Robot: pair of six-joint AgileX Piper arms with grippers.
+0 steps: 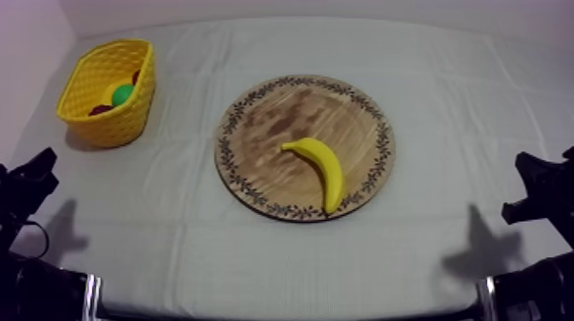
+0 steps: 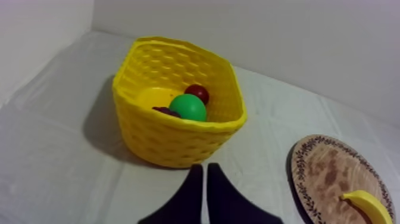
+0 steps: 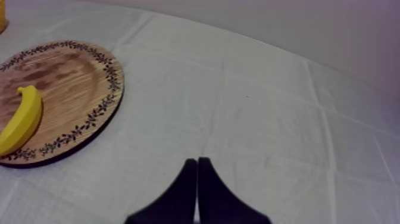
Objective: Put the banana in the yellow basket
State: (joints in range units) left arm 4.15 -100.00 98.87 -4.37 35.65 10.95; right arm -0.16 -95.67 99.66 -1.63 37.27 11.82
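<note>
On counter centre: round wooden board with patterned rim, flat on the grey-white cloth. Banana lies on the board, on its right-hand near part in the top view. One end points toward the board's middle, the other reaches the rim pattern at the near edge. Nothing touches the banana.

Yellow basket sits at far left of counter, well apart from the board, upright. Inside it: a green round fruit, a small red fruit just behind the green one, and a dark piece beside the green one, kind not clear.

Left gripper: fingers clenched together into a narrow wedge, nothing between them. It hovers above the left side of the counter, aimed at the near wall of the basket, not touching it. Board edge and one banana end show off to its side.

Right gripper: fingers also clenched into a wedge, holding nothing. It hovers at the right side over bare cloth, well apart from the board and banana.
</note>
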